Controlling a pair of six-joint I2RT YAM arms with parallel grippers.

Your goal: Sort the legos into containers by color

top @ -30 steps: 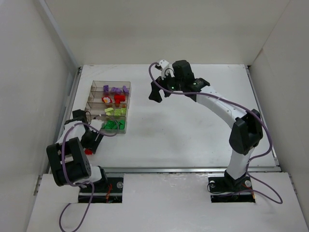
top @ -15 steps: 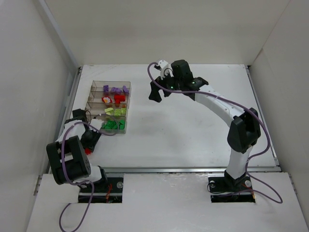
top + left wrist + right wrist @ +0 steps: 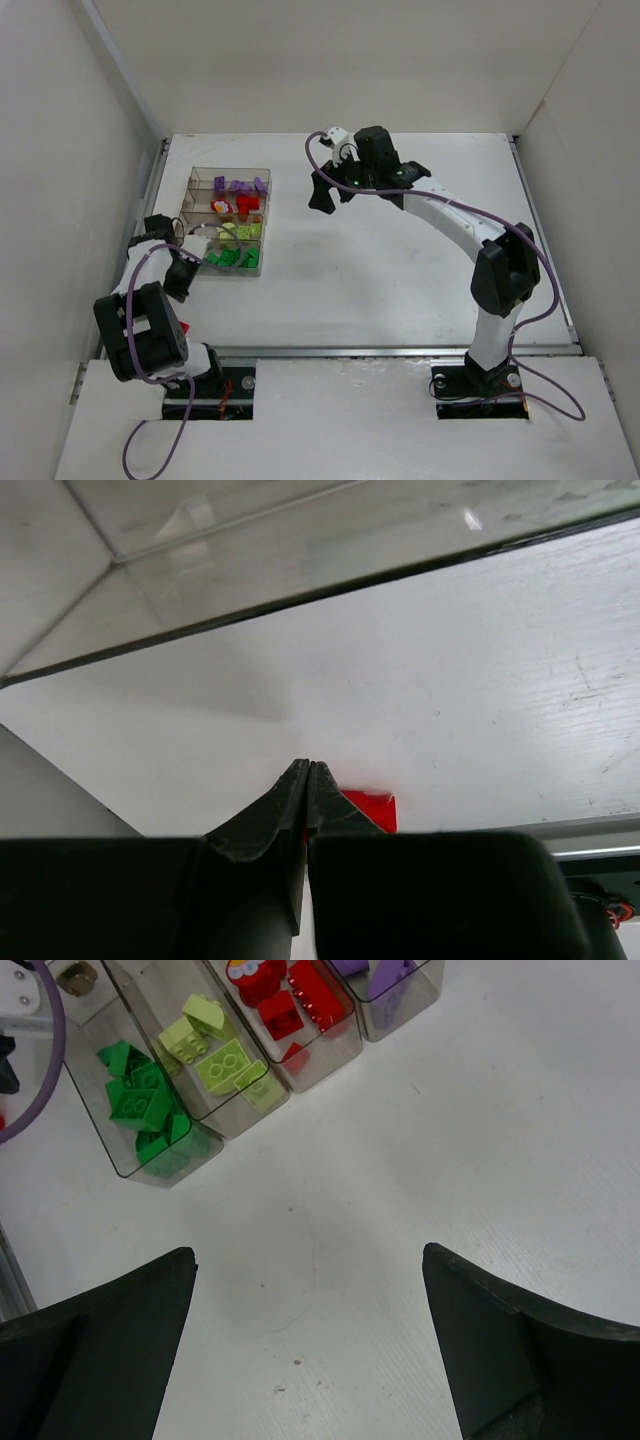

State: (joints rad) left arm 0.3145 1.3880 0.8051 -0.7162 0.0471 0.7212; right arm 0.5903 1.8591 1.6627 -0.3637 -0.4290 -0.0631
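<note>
White tabletop: left pincer just snapped together empty, red lego left lying beside its tips, regrasp likely needed; right pincer wide apart.

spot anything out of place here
Yes: one red brick sits outside the box, apparently on the table, just beside the left gripper. Its jaws are shut against each other with nothing between them.

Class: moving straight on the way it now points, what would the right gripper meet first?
The right gripper would probably hit the bare white table first, short of the clear plastic organizer box; depth unclear.
</note>
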